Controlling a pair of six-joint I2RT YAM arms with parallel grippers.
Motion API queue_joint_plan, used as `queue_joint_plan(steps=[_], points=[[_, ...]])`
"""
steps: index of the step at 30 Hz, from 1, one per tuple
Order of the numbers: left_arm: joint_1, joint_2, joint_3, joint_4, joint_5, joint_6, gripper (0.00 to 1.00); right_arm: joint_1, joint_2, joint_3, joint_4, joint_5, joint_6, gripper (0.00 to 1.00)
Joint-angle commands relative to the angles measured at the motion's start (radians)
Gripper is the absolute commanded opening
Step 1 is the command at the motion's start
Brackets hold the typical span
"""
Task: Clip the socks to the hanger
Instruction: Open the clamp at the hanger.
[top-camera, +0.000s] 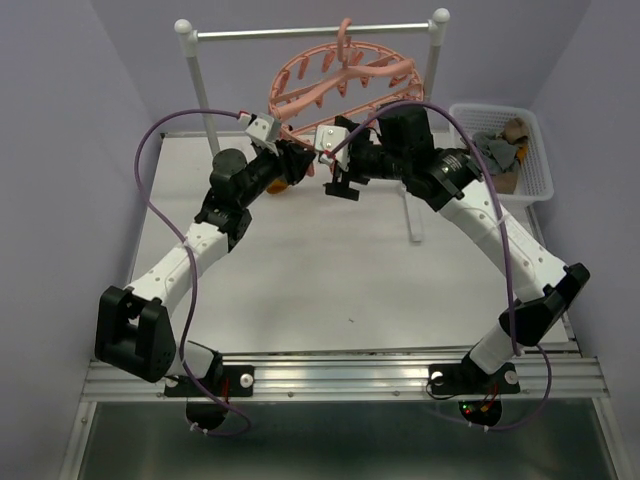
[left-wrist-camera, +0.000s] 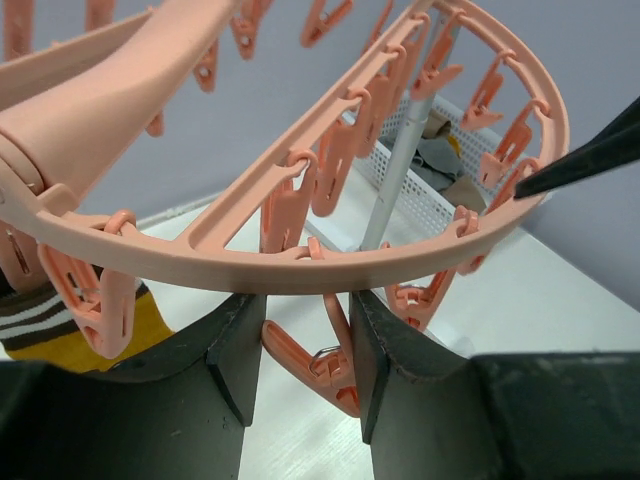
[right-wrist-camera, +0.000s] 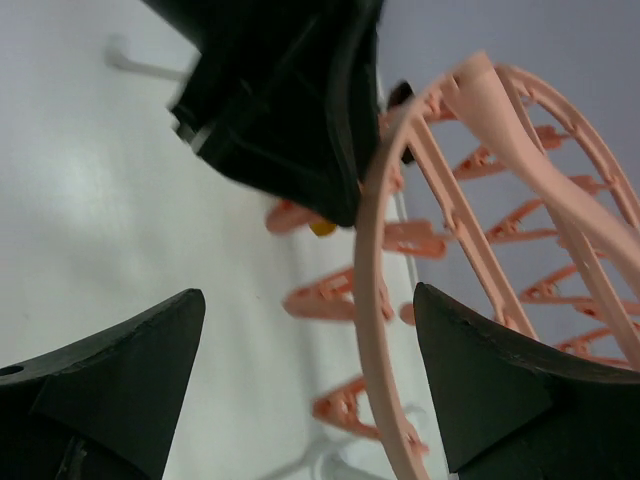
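Observation:
The salmon-pink hanger (top-camera: 340, 80) hangs from the rail at the back. In the left wrist view its ring (left-wrist-camera: 300, 270) runs just above my left gripper (left-wrist-camera: 305, 355), whose fingers press on the two handles of a dangling clip (left-wrist-camera: 335, 365). A mustard sock with a dark striped cuff (left-wrist-camera: 40, 330) hangs at the left behind another clip; it shows orange in the top view (top-camera: 278, 187). My right gripper (right-wrist-camera: 310, 380) is wide open and empty, with the ring (right-wrist-camera: 375, 300) between its fingers. More socks (top-camera: 500, 150) lie in the basket.
A white mesh basket (top-camera: 535, 160) stands at the back right. The white-posted rail stand (top-camera: 190, 70) spans the back, and one post (left-wrist-camera: 405, 150) stands close behind the ring. Both grippers (top-camera: 325, 170) meet under the hanger's front edge.

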Motion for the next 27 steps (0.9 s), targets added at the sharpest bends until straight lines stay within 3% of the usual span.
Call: queue_joint_plan(steps=[1,10,13,17,23,26,27], points=[[-0.028,-0.028,-0.018,0.005,-0.089,-0.004,0.06,0.045,0.042,0.081,0.002,0.069,0.15,0.9],[-0.037,-0.051,-0.041,0.005,-0.096,-0.004,0.06,0.067,0.109,0.112,0.025,0.188,0.105,0.83],[-0.037,-0.054,-0.047,0.005,-0.093,0.007,0.07,0.067,0.129,0.104,0.034,0.228,0.042,0.71],[-0.037,-0.051,-0.049,0.005,-0.096,0.014,0.07,0.067,0.147,0.112,0.05,0.236,0.029,0.47],[-0.037,-0.065,-0.053,0.007,-0.067,0.033,0.12,0.067,0.164,0.113,0.051,0.233,-0.006,0.3],[-0.037,-0.08,-0.061,0.008,-0.055,0.039,0.2,0.067,0.172,0.119,0.051,0.239,-0.024,0.2],[-0.037,-0.088,-0.064,0.008,-0.053,0.04,0.31,0.067,0.172,0.124,0.05,0.235,-0.029,0.16]])
